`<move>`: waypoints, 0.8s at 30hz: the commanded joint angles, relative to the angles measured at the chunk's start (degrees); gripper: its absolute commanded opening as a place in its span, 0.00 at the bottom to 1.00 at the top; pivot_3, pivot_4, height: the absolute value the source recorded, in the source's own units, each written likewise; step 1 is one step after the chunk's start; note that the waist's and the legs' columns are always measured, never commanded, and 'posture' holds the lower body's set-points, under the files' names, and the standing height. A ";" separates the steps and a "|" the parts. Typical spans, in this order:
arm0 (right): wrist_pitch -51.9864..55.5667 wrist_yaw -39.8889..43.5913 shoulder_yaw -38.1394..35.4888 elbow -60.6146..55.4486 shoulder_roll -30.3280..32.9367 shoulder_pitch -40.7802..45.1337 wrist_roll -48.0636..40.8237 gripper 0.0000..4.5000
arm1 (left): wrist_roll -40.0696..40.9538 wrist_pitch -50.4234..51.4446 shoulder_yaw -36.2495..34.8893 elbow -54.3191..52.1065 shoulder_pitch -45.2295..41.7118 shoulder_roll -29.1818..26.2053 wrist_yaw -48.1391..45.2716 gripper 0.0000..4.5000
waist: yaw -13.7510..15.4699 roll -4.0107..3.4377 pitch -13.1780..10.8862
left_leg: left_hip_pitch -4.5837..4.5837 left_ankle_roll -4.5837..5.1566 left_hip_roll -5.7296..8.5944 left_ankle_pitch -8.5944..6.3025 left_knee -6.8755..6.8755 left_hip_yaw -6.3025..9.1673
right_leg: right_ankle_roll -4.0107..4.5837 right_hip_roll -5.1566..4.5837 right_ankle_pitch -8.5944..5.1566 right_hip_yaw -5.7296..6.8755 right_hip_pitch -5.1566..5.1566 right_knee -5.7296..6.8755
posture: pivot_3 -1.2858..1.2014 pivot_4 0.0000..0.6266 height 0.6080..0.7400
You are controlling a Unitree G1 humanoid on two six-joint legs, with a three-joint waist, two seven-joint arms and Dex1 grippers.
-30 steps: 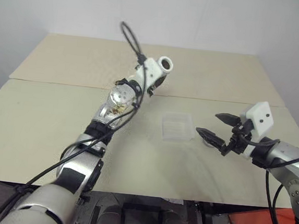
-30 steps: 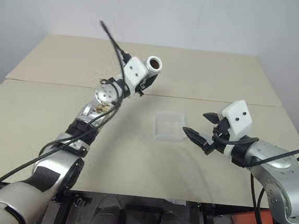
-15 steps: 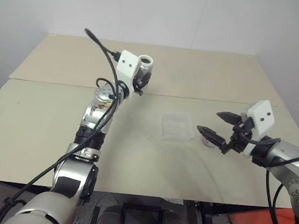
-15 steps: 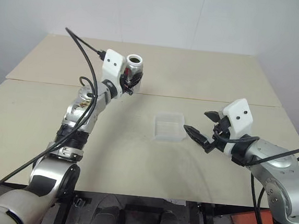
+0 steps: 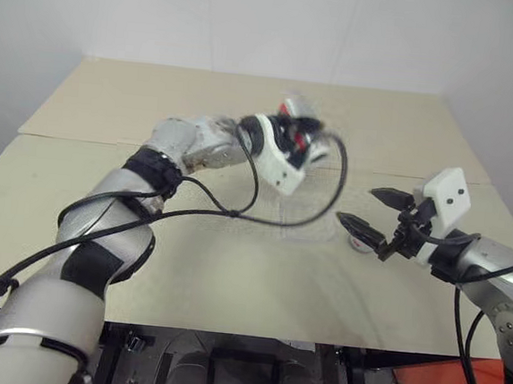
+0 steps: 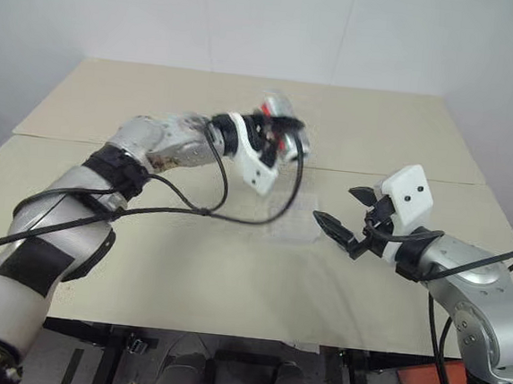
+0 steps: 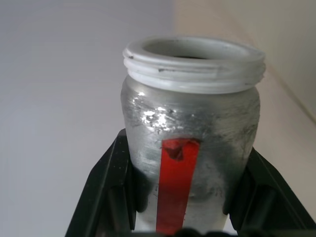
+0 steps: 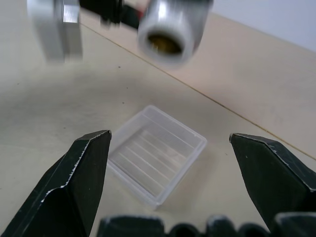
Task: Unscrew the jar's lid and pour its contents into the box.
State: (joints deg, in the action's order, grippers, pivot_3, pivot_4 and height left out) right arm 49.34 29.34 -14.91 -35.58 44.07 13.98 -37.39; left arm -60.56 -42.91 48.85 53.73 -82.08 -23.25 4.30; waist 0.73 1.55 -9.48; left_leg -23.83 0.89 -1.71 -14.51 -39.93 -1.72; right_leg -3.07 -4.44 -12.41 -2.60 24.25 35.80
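From the head views we see our left gripper pinching the jar, lid already off, tipped on its side above the beige table under a bare white wall, so we judge the pour is in hand. In the left wrist view the black fingers clamp the jar's silvery body. In the right wrist view our right gripper is spread empty around the box, with the jar's mouth above; next, tip it over the box.
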 commanded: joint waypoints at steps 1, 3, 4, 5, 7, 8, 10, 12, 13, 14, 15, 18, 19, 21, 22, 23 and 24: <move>-0.21 -1.31 -2.39 -3.25 -0.42 -0.49 -1.09 0.99 | -14.68 6.17 9.28 0.93 -4.94 1.62 11.25 0.42 | -0.01 0.00 0.00 | -0.01 0.00 0.00 0.00 0.00 0.00 | -0.01 0.00 0.00 0.00 0.00 0.00 | 0.52 0.24 1.00; 0.22 -2.01 -3.10 -4.09 -0.74 -1.13 -1.63 0.99 | -22.62 11.90 15.33 1.57 -6.32 3.40 16.05 0.42 | 0.01 0.00 0.00 | -0.02 0.00 0.00 0.00 0.01 0.00 | -0.02 0.00 -0.01 0.00 0.02 0.01 | 0.52 0.24 1.00; 0.40 -2.41 -3.51 -4.61 -1.03 -1.45 -2.07 0.99 | -26.80 15.49 18.36 1.15 -6.51 4.28 17.72 0.42 | 0.01 0.01 -0.01 | -0.02 0.00 0.01 0.00 0.01 -0.01 | -0.03 0.00 -0.02 -0.01 0.02 0.01 | 0.52 0.24 1.00; 0.54 -2.83 -3.78 -5.08 -1.27 -1.64 -2.47 0.99 | -29.27 17.60 20.24 0.61 -6.34 4.91 18.49 0.42 | 0.01 0.01 0.00 | -0.02 0.00 0.01 0.00 0.00 -0.01 | -0.04 0.00 -0.02 0.00 0.02 0.03 | 0.52 0.24 1.00; 1.05 -4.08 -4.26 -5.79 -1.84 -1.55 -3.29 0.99 | -32.15 20.28 22.53 -0.46 -5.77 5.73 19.66 0.42 | 0.02 0.01 -0.01 | -0.03 0.00 0.01 0.00 0.00 -0.01 | -0.04 -0.01 -0.02 0.00 0.04 0.05 | 0.52 0.24 1.00; 1.35 -4.68 -4.64 -6.17 -2.02 -1.51 -3.68 0.99 | -32.83 21.09 23.05 -1.10 -5.43 5.98 20.06 0.42 | 0.01 0.01 0.00 | -0.04 0.00 0.00 0.00 0.00 0.00 | -0.04 0.00 -0.02 0.00 0.06 0.06 | 0.52 0.24 1.00; 1.76 -5.31 -5.52 -6.86 -2.13 -1.67 -4.62 0.99 | -33.31 22.95 23.06 -1.78 -4.81 6.35 20.42 0.42 | 0.01 0.01 -0.01 | -0.05 0.00 -0.01 0.00 0.01 -0.01 | -0.04 0.00 -0.02 0.00 0.08 0.07 | 0.52 0.24 1.00; 1.93 -5.71 -6.00 -7.43 -1.98 -2.05 -5.45 0.99 | -31.72 23.29 21.55 -2.23 -4.28 6.60 19.70 0.42 | 0.01 0.01 0.00 | -0.05 0.00 -0.01 0.00 0.00 -0.01 | -0.04 -0.01 -0.02 -0.01 0.08 0.08 | 0.52 0.24 1.00; 1.94 -5.96 -5.98 -7.52 -1.96 -2.16 -5.67 0.99 | -31.10 23.15 21.07 -2.64 -3.98 6.44 19.48 0.42 | 0.00 0.00 0.00 | -0.05 0.00 -0.01 0.00 0.00 -0.01 | -0.04 -0.01 -0.02 -0.01 0.08 0.09 | 0.52 0.24 1.00; 2.05 -6.29 -5.89 -7.51 -1.98 -2.20 -5.77 0.99 | -30.55 22.12 20.89 -3.50 -3.57 5.83 19.03 0.42 | -0.03 0.00 0.00 | -0.04 0.00 -0.02 0.00 0.00 -0.01 | -0.03 -0.01 -0.02 -0.01 0.08 0.09 | 0.52 0.24 1.00; 2.08 -6.48 -5.82 -7.51 -1.98 -2.23 -5.85 0.99 | -30.34 21.56 20.87 -4.20 -3.21 5.28 18.82 0.42 | -0.04 0.00 0.00 | -0.04 0.00 -0.02 0.00 0.00 -0.01 | -0.03 -0.01 -0.02 -0.01 0.08 0.11 | 0.52 0.24 1.00; 1.65 -6.18 -5.27 -6.82 -1.86 -1.79 -6.03 0.99 | -29.23 20.98 19.83 -5.15 -2.73 3.96 17.61 0.42 | -0.07 0.00 0.00 | -0.03 0.00 -0.02 0.00 0.00 -0.01 | -0.03 -0.01 -0.02 -0.02 0.08 0.11 | 0.52 0.24 1.00; 1.48 -6.02 -4.97 -6.39 -1.73 -1.58 -5.93 0.99 | -28.56 20.95 19.19 -5.00 -2.73 3.82 17.13 0.42 | -0.03 0.00 0.00 | -0.03 0.00 -0.02 0.00 0.00 -0.01 | -0.03 -0.01 -0.02 -0.01 0.08 0.11 | 0.52 0.24 1.00; 1.27 -5.87 -4.56 -5.82 -1.49 -1.33 -5.78 0.99 | -27.36 20.81 18.30 -4.84 -2.68 3.67 16.51 0.42 | -0.01 0.00 0.00 | -0.04 0.00 -0.01 0.00 0.00 -0.01 | -0.03 -0.02 -0.02 -0.01 0.08 0.11 | 0.52 0.24 1.00; 1.15 -5.73 -4.43 -5.45 -1.41 -1.12 -5.71 0.99 | -26.48 20.43 17.60 -4.74 -2.64 3.51 16.16 0.42 | 0.01 0.00 0.00 | -0.04 0.00 -0.01 0.00 0.00 -0.01 | -0.03 -0.02 -0.02 -0.01 0.07 0.11 | 0.52 0.24 1.00; 1.06 -5.54 -4.31 -5.08 -1.35 -0.87 -5.69 0.99 | -25.22 19.99 16.52 -4.48 -2.46 3.35 15.73 0.42 | 0.08 0.01 0.00 | -0.04 0.00 -0.01 0.00 0.00 -0.01 | -0.03 -0.02 -0.02 -0.01 0.07 0.11 | 0.52 0.24 1.00; 0.91 -5.26 -4.31 -4.78 -1.25 -0.82 -5.63 0.99 | -23.92 19.87 15.44 -4.26 -2.18 3.30 15.37 0.42 | 0.13 0.01 0.00 | -0.04 0.00 -0.01 0.00 0.00 -0.01 | -0.03 -0.03 -0.02 -0.01 0.06 0.11 | 0.52 0.24 1.00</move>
State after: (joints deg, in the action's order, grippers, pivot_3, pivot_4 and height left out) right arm 51.30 23.66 -18.53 -39.96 42.00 12.47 -42.97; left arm -86.96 -22.88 67.10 49.58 -84.07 -19.90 20.05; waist 0.86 1.55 -9.48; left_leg -23.87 0.89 -1.72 -14.51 -39.93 -1.73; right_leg -3.11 -4.47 -12.43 -2.61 24.31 35.90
